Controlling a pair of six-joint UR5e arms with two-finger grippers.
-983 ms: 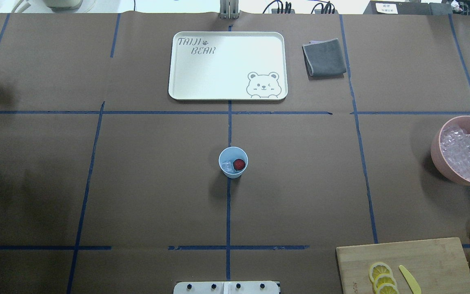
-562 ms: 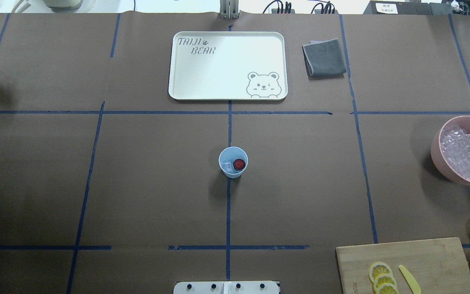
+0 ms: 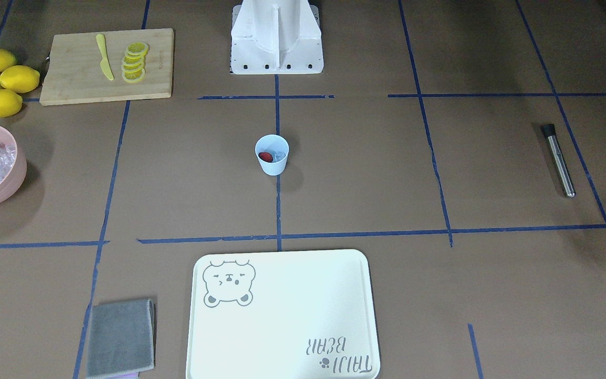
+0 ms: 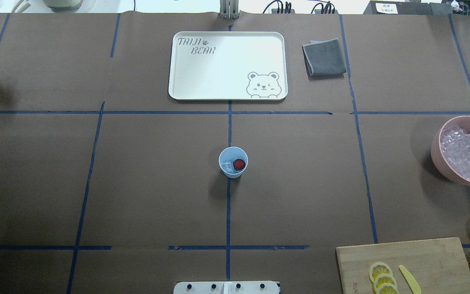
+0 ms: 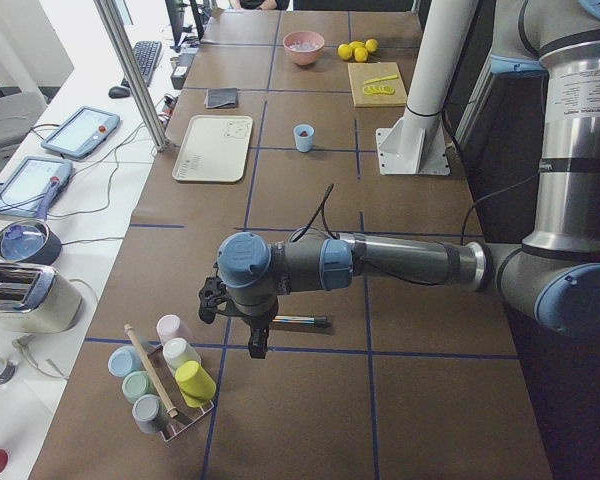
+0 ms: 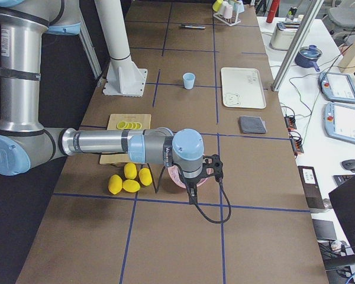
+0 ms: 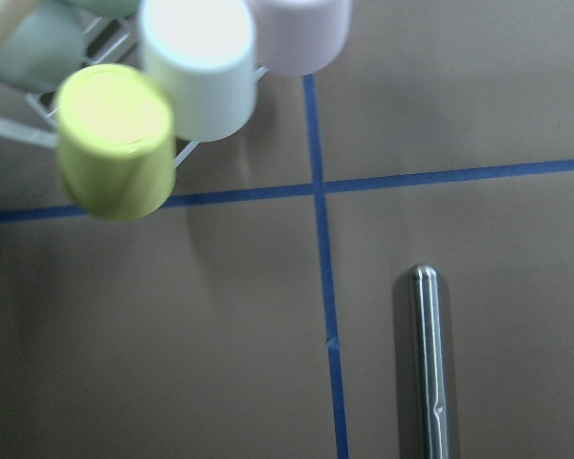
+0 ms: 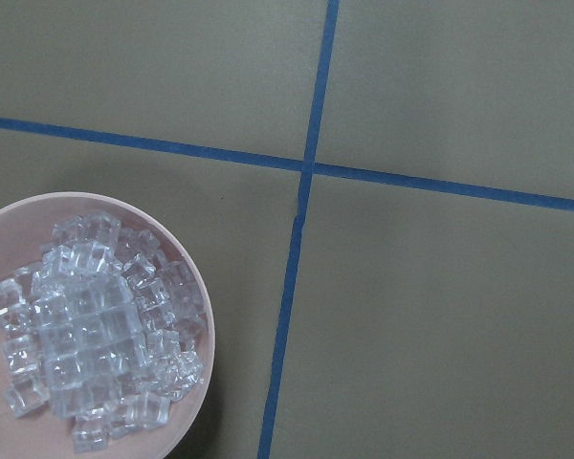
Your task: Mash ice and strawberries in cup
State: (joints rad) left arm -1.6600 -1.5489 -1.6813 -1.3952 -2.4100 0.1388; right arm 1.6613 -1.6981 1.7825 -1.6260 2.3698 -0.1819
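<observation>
The brown-papered table [image 3: 366, 173] bore the cup [image 3: 272, 154] in the front view, with the strawberry [image 3: 265, 156] and ice [image 3: 279, 156] inside. Side views put the left gripper [image 5: 254, 342] and right gripper [image 6: 191, 194] far from the cup; neither was clenched. The left wrist view showed a steel muddler [image 7: 429, 373], which a glancing pinch might roll.

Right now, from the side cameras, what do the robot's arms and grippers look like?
The left arm and right arm are silver-grey metal tubes joined by rounded dark-grey housings with light-blue caps. The left gripper and right gripper are small and black. A thin black cable loops out from the right wrist, and a similar one arcs over the left. No markings are legible.
</observation>
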